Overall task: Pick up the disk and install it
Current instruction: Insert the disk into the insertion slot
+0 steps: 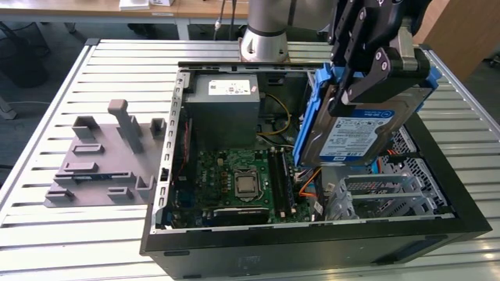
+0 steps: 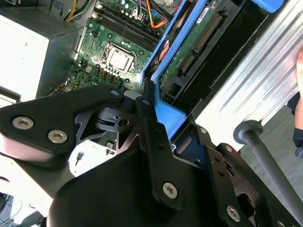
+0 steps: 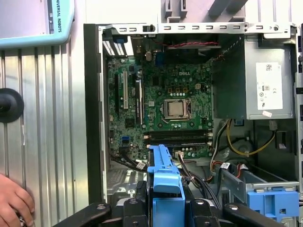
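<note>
The gripper [image 1: 379, 82] is closed on the disk [image 1: 355, 134], held tilted above the open computer case [image 1: 297, 249]; installing is in hand and, I judge, needs alignment with the drive cage [image 1: 383, 190].

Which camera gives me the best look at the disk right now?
The exterior view: the disk hangs tilted in the gripper above the open computer case, its label and blue frame visible. The second wrist view shows its circuit-board side; the first wrist view, its blue frame end.
</note>
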`<state>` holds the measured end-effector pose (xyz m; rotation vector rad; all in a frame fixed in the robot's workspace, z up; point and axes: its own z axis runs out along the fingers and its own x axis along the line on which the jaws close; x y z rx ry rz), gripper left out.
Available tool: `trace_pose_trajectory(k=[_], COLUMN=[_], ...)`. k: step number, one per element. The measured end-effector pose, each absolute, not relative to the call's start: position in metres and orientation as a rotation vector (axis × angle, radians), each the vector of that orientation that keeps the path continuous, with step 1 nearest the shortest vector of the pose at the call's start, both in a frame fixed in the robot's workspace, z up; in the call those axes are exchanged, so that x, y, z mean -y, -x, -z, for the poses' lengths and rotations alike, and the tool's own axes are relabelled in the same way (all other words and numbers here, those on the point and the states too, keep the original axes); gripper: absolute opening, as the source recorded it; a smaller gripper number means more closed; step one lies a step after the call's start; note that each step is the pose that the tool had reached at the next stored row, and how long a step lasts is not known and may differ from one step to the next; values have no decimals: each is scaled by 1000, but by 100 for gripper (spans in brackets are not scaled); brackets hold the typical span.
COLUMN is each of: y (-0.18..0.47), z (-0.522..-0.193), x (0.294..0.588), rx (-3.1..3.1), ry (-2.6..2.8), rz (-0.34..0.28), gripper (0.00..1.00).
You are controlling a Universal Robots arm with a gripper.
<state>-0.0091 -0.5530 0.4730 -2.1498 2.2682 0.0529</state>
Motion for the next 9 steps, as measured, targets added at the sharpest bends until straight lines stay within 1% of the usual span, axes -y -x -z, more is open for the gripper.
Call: trace_pose_trajectory(k=[9], y=[4], z=[-471], x=[559], rx=[-2268], ry=[2150], rz=[-53], gripper=[37])
